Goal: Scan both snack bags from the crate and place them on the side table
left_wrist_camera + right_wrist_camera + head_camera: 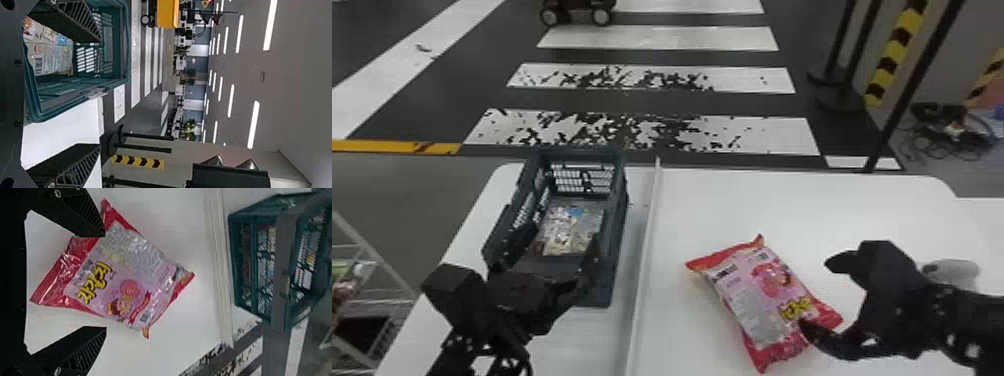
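Note:
My left gripper point(561, 242) is open over the near half of the dark crate point(616, 270), above a silvery, multicoloured snack bag point(574, 227) lying on its floor. From the left wrist, the open left gripper point(98, 93) has that bag point(51, 55) beyond one finger, with nothing between the fingers. A pink and red snack bag point(762, 295) lies flat on the white table, right of the divider. Beside its right edge stands my right gripper point(817, 295), open. In the right wrist view, the open right gripper point(104, 282) faces the pink bag point(129, 278), not closed on it.
A raised white divider point(644, 250) crosses the table point(712, 200) between crate and pink bag. A rounded grey object point(952, 271) sits behind the right wrist. A wire rack point(377, 250) holding some items stands at the far left, with thin black poles beyond the table at right.

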You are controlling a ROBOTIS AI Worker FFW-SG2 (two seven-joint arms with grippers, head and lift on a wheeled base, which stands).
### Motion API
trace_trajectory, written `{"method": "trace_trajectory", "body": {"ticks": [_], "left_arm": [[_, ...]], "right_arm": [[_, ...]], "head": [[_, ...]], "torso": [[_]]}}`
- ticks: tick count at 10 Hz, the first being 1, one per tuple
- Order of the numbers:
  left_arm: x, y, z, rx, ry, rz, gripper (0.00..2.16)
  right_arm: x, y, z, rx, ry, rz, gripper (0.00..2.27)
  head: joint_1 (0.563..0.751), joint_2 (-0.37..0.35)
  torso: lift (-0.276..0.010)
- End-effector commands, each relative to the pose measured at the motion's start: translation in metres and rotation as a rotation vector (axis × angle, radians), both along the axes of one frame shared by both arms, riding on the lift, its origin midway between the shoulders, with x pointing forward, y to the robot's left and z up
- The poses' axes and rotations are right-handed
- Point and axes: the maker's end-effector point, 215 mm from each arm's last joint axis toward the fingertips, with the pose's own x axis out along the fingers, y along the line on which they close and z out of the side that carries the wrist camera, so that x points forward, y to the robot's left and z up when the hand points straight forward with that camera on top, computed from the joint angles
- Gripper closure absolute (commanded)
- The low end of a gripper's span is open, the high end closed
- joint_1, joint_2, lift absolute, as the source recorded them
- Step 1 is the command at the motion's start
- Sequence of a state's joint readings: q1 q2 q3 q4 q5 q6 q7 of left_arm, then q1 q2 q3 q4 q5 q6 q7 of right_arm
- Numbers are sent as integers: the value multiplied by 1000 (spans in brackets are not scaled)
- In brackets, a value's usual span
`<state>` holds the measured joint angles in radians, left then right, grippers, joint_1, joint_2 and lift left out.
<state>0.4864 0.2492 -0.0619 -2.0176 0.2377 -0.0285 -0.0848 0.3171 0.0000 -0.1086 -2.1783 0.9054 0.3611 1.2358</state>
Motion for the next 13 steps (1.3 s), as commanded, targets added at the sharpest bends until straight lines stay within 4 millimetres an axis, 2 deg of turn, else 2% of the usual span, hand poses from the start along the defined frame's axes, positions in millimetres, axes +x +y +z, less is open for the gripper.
{"method": "trace_trajectory", "body": {"ticks": [1,2,3,4,5,6,9,13], "left_arm": [[-1,0,2,1,-2,-3,39],[-1,0,2,2,-2,-4,39],[-2,0,3,5,-4,-5,39],[-1,0,4,5,-6,-5,39],[-1,-1,4,4,-7,-7,39],[-1,-2,9,3,-14,-8,39],[-4,0,16,3,-25,-6,39],[-6,4,12,-9,-14,2,39]], "right_arm": [[13,-16,19,187,-10,-135,107],[21,-25,22,292,-6,-228,201],[24,-26,23,371,8,-289,448],[21,-23,20,420,36,-306,937],[22,-24,14,430,51,-342,1740],[21,-18,8,417,45,-343,2071],[19,15,-7,456,79,-307,2206],[21,82,-16,542,116,-244,2219]], "head": [[695,9],[695,-16],[695,-32],[695,-40],[695,-38],[695,-36],[695,-13],[695,58]], "torso": [[-98],[-98],[-98],[-98],[-98],[-98],[-98],[-98]]}}
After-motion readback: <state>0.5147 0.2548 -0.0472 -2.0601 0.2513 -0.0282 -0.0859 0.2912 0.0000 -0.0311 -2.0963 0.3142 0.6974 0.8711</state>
